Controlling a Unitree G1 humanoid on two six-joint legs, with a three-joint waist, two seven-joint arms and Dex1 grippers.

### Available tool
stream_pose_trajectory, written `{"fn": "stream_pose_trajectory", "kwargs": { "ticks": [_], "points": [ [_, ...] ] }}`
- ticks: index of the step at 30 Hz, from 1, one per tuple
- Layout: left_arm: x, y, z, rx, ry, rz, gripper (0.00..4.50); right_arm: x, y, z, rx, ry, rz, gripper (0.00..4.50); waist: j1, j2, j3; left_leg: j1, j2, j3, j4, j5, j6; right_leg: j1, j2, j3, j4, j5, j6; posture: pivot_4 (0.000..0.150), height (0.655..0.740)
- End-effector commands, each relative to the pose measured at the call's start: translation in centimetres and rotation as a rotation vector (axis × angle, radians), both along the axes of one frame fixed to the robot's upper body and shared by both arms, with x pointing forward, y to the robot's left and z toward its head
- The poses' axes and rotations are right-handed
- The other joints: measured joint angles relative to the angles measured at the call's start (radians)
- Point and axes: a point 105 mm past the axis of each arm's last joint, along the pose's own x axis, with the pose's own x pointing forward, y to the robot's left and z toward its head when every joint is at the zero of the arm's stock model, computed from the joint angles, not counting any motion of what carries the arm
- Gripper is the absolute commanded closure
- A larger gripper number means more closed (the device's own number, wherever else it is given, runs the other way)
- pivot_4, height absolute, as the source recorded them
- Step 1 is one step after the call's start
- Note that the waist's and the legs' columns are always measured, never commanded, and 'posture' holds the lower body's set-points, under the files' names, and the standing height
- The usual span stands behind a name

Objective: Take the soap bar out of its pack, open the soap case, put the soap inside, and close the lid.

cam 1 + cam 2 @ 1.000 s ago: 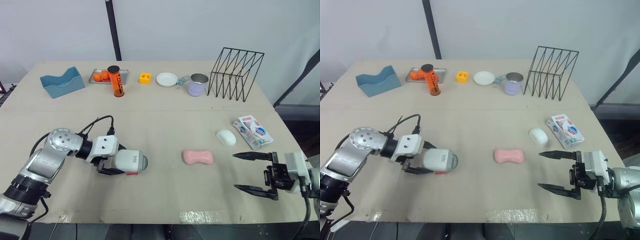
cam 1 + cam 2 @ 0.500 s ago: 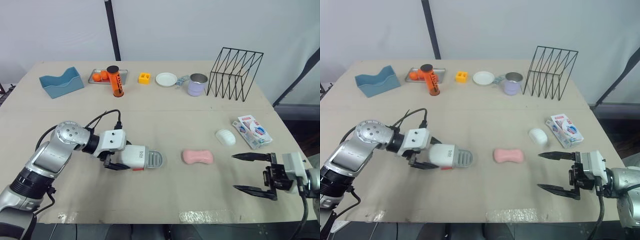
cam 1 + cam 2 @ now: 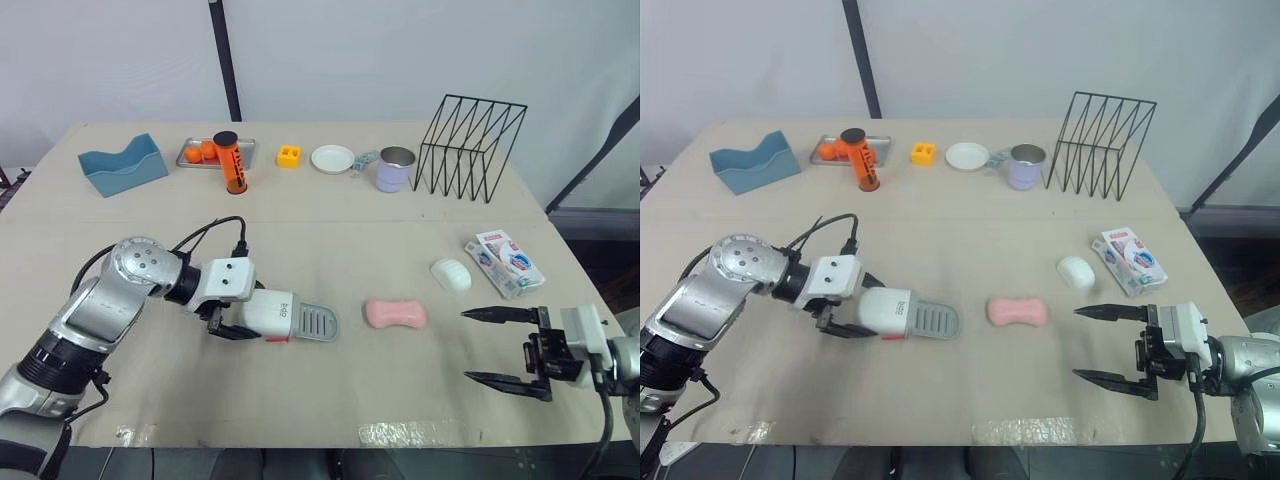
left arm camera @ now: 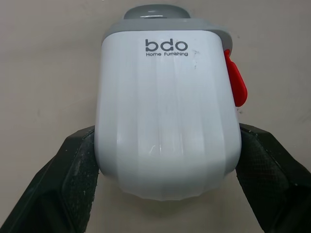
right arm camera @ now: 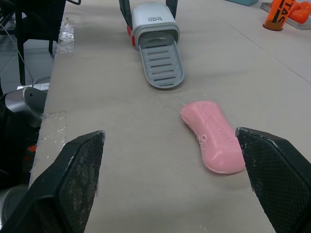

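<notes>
Soap bar [image 3: 395, 313] between soap case [image 3: 285, 318] and right gripper [image 3: 467, 346] — pack [image 3: 508, 262] nearby.

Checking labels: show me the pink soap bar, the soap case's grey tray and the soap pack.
pink soap bar [image 3: 395, 314], left eye view, its narrow middle.
grey tray [image 3: 314, 322], left eye view, slotted floor.
soap pack [image 3: 508, 263], left eye view, printed face.

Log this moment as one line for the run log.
left gripper: shut on soap case, gray tray sticking out | right gripper: open, empty | pink soap bar: unwrapped, on table
</notes>
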Motion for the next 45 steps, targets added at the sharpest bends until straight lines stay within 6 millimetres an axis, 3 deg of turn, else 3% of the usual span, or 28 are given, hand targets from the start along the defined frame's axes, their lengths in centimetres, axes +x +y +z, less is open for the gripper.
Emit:
{"fn": "stream_pose_trajectory", "kwargs": {
  "ticks": [1, 11, 17, 24, 43, 45],
  "points": [
    [0.3, -0.3, 1.0, -0.006, -0.045, -0.016, 1.03, -0.2, -0.1, 0.4, -0.022, -0.018, 0.032, 0.05, 0.0, 0.0, 0.0, 0.0, 0.0, 0.0, 0.0, 0.0, 0.0, 0.0, 0.0, 0.0, 0.0, 0.0, 0.0, 0.15, 0.74],
    [0.6, 1.4, 0.1, 0.059, -0.064, 0.004, 1.03, 0.2, -0.1, 0.7, 0.008, -0.014, 0.019, 0.05, 0.0, 0.0, 0.0, 0.0, 0.0, 0.0, 0.0, 0.0, 0.0, 0.0, 0.0, 0.0, 0.0, 0.0, 0.0, 0.15, 0.74],
    [1.1, 2.7, 0.2, 0.072, -0.075, 0.038, 1.03, 0.5, 0.8, 1.6, 0.086, 0.018, 0.011, 0.05, 0.0, 0.0, 0.0, 0.0, 0.0, 0.0, 0.0, 0.0, 0.0, 0.0, 0.0, 0.0, 0.0, 0.0, 0.0, 0.15, 0.74],
    [1.1, 4.5, 0.5, 0.087, -0.076, 0.066, 1.03, 0.7, 1.1, 1.6, 0.063, 0.029, 0.022, 0.05, 0.0, 0.0, 0.0, 0.0, 0.0, 0.0, 0.0, 0.0, 0.0, 0.0, 0.0, 0.0, 0.0, 0.0, 0.0, 0.15, 0.74],
    [1.0, 5.2, -1.3, 0.04, -0.053, 0.067, 1.03, 0.7, 1.3, 1.3, 0.03, 0.043, 0.025, 0.05, 0.0, 0.0, 0.0, 0.0, 0.0, 0.0, 0.0, 0.0, 0.0, 0.0, 0.0, 0.0, 0.0, 0.0, 0.0, 0.15, 0.74],
    [1.1, 5.3, -1.3, 0.038, -0.055, 0.068, 0.01, 0.6, 1.2, 1.2, 0.026, 0.045, 0.024, 0.0, 0.0, 0.0, 0.0, 0.0, 0.0, 0.0, 0.0, 0.0, 0.0, 0.0, 0.0, 0.0, 0.0, 0.0, 0.0, 0.15, 0.74]
  ]
}}
